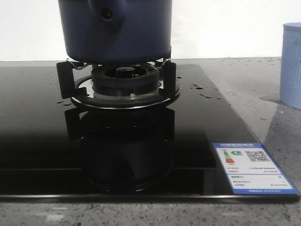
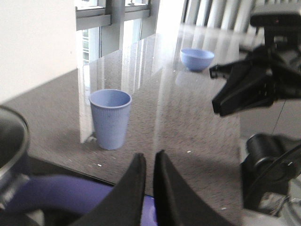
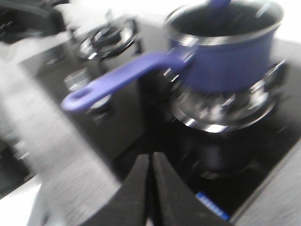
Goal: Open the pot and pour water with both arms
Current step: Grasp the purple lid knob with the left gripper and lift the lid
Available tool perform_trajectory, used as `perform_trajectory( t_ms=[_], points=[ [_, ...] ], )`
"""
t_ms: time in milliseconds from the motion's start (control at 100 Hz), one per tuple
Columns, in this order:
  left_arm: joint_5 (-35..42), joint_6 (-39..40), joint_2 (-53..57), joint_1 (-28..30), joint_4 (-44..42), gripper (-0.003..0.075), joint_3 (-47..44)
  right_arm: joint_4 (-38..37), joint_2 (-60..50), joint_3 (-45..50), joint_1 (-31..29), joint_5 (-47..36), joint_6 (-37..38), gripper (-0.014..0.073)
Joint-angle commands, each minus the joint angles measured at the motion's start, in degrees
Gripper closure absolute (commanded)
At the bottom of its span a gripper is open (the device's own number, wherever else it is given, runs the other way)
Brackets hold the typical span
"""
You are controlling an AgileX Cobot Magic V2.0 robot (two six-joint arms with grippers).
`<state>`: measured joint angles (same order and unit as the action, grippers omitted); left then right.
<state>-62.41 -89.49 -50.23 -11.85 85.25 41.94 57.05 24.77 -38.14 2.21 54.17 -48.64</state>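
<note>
The dark navy pot (image 1: 115,30) stands on the burner grate (image 1: 124,84), its handle mount facing the front camera. In the right wrist view the pot (image 3: 225,61) is blurred. Its long blue handle (image 3: 117,77) sticks out with nothing holding it. A small blue shape (image 3: 218,4) sits over the pot's mouth. I cannot make out a lid clearly. My left gripper (image 2: 149,154) hovers over the handle (image 2: 61,193), fingers nearly touching and nothing between them. My right gripper (image 3: 151,155) is shut and empty, low in front of the hob. Neither gripper shows in the front view.
A pale blue ribbed cup (image 2: 110,117) stands on the grey counter right of the hob, also the cup (image 1: 291,66). A blue bowl (image 2: 196,58) lies farther off. The right arm (image 2: 263,84) hangs nearby. A second burner (image 3: 108,37) and water drops (image 1: 202,92) are on the black glass.
</note>
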Motion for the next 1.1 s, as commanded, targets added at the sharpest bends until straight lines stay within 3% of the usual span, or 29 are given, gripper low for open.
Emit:
perform_trajectory(
  t_ms=[0, 130, 220, 510, 710, 1090],
  points=[
    [2.8, -3.98, -2.62, -1.51, 2.57, 0.0526, 4.64, 2.56, 1.0, -1.67, -0.42, -6.17, -1.51, 0.0496],
    [10.25, -3.98, -7.06, -2.61, 2.25, 0.0203, 9.01, 2.4, 1.0, -1.67, -0.42, -9.25, -1.51, 0.0111],
    [14.28, -4.14, -10.08, -2.82, 2.25, 0.0141, 12.08, 2.3, 1.0, -1.67, -0.42, -10.27, -1.51, -0.0073],
    [15.53, -6.25, -25.01, -2.82, 3.14, 0.0163, 24.58, 1.94, 1.0, -1.67, -0.42, -12.42, -1.51, -0.0059],
    [15.53, -6.25, -33.88, -2.82, 3.11, 0.013, 32.41, 1.94, 1.0, -1.67, -0.42, -12.53, -1.51, -0.0059],
    [14.85, -6.37, -42.17, -2.82, 3.4, 0.0129, 34.56, 1.94, 1.0, -1.67, -0.42, -12.65, -1.51, -0.0059]
  ],
)
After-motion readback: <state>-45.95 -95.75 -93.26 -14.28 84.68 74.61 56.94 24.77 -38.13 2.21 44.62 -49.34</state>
